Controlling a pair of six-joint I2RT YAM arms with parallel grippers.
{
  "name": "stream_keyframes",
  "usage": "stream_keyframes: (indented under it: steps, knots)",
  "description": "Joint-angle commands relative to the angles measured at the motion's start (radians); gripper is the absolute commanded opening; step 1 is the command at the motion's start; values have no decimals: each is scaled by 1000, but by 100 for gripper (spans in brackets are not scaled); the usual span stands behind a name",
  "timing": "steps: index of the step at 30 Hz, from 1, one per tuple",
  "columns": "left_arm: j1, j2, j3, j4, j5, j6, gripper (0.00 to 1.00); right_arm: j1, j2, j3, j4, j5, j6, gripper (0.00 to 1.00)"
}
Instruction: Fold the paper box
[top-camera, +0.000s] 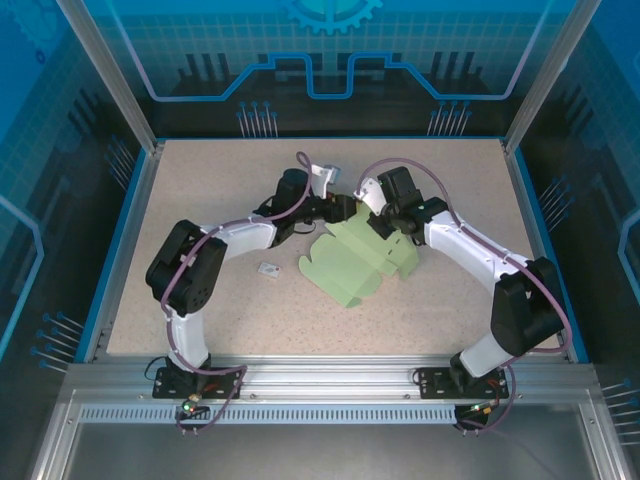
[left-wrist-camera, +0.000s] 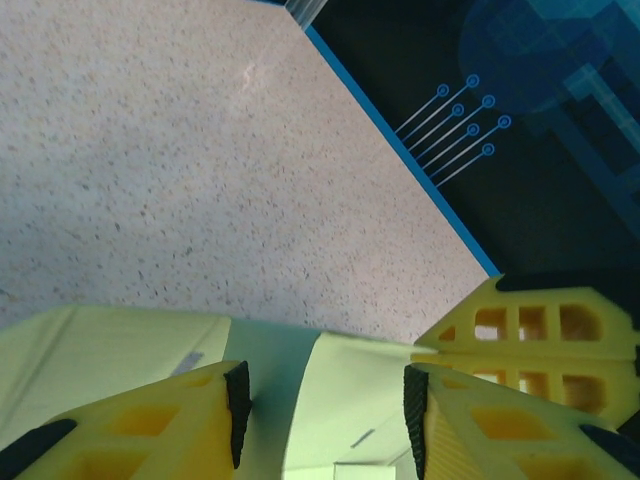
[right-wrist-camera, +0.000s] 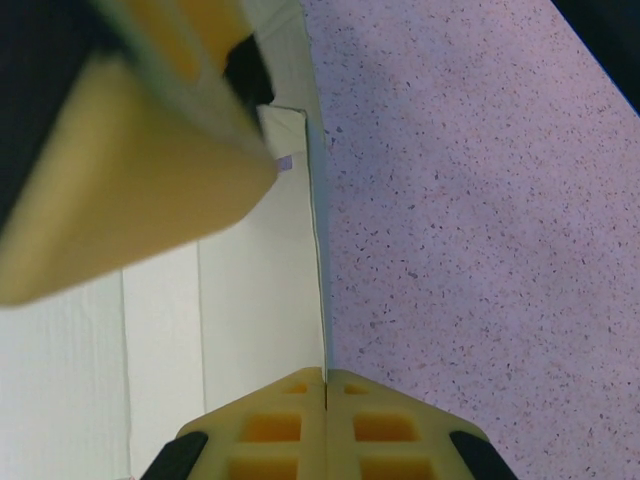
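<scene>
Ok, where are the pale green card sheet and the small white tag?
pale green card sheet (top-camera: 345, 270), top external view, flat middle panel.
small white tag (top-camera: 268, 269), top external view, its centre.

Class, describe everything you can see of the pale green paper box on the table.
The paper box is a die-cut sheet of thin, pale mint-green card with creases and notched flaps, not yet folded up. It lies mid-table, mostly flat on the speckled tabletop, and its far edge seems lifted. The right pincer is shut on that thin edge. The left pincer stands open astride a raised flap beside it.
</scene>
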Motion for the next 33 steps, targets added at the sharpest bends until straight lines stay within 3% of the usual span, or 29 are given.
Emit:
stream_keyframes:
  steps: [1, 11, 17, 26, 33]
  knots:
    - [-6, 2, -31, 70, 21, -56, 47, -8, 5, 25, 16, -28, 29, 0]
    - [-28, 13, -47, 160, 39, -133, 48, -3, 10, 10, 40, -33, 46, 0]
    - [6, -37, -102, 131, -21, -115, 50, -5, -5, 7, 18, 22, 18, 0]
    - [73, -149, -240, 15, -125, 26, 53, -6, -2, 10, 6, 27, 12, 0]
    - [74, -74, -230, -9, -146, 93, 54, -7, 12, 21, 0, 28, 7, 0]
